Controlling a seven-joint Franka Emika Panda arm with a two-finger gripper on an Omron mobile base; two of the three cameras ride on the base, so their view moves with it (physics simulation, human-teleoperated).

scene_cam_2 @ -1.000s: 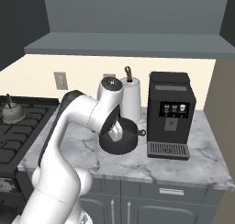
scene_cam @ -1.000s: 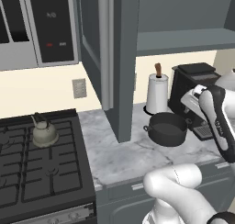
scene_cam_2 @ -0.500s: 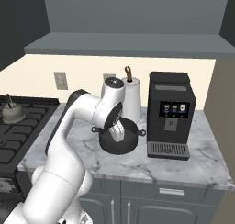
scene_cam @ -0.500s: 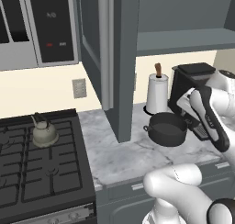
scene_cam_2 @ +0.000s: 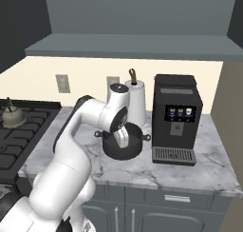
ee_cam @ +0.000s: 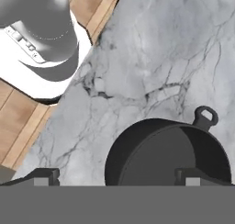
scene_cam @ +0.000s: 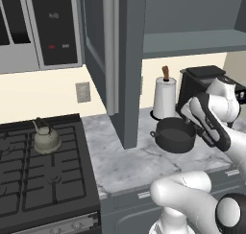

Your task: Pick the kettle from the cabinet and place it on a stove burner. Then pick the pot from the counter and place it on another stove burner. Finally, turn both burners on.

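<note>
Gripper point(scene_cam_2: 122, 140), jaws spread wide, has dropped lower over the pot point(scene_cam_2: 124, 141) rim; kettle point(scene_cam: 46, 138) is already sitting on burner point(scene_cam: 29, 170). Grasp is pending.

One kettle point(scene_cam: 46, 139) sits on the stove, while the desk point(scene_cam: 129, 161) carries one pot point(scene_cam: 175, 134), one paper towel holder point(scene_cam: 164, 98) and one coffee machine point(scene_cam_2: 176, 118); one microwave point(scene_cam: 36, 27) hangs above.
</note>
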